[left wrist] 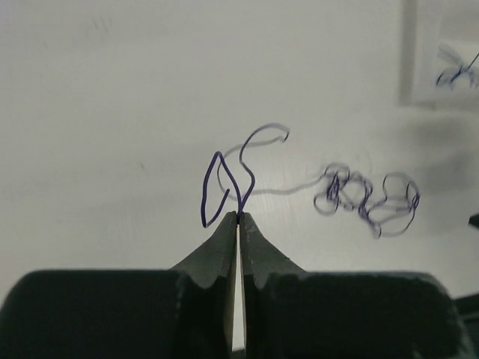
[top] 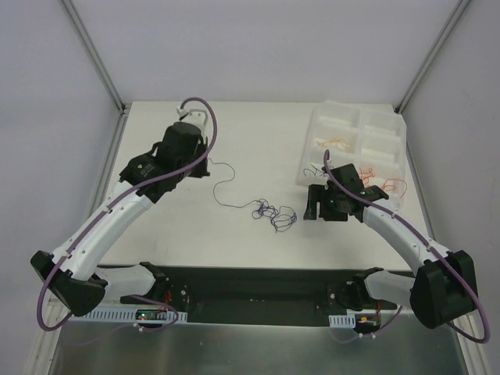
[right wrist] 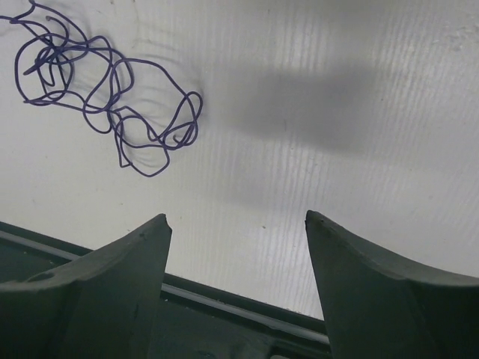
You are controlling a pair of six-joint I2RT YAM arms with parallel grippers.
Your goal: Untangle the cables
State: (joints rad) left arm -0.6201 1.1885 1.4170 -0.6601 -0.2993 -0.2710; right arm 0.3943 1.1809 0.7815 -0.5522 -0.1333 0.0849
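Observation:
A knot of thin purple-blue cables (top: 273,215) lies on the white table between the two arms. One strand runs from the knot up and left to my left gripper (top: 209,166). In the left wrist view that gripper (left wrist: 238,215) is shut on the looped end of this purple strand (left wrist: 243,176), and the knot (left wrist: 367,198) lies blurred to the right. My right gripper (top: 316,211) hovers just right of the knot. Its jaws (right wrist: 238,221) stand wide open with only bare table between them, and the knot (right wrist: 105,90) is off to their upper left.
A white compartmented tray (top: 367,117) stands at the back right, with orange and red wires (top: 336,143) in its compartments and a dark wire (top: 312,170) at its near-left corner. The black base strip (top: 258,285) runs along the table's near edge.

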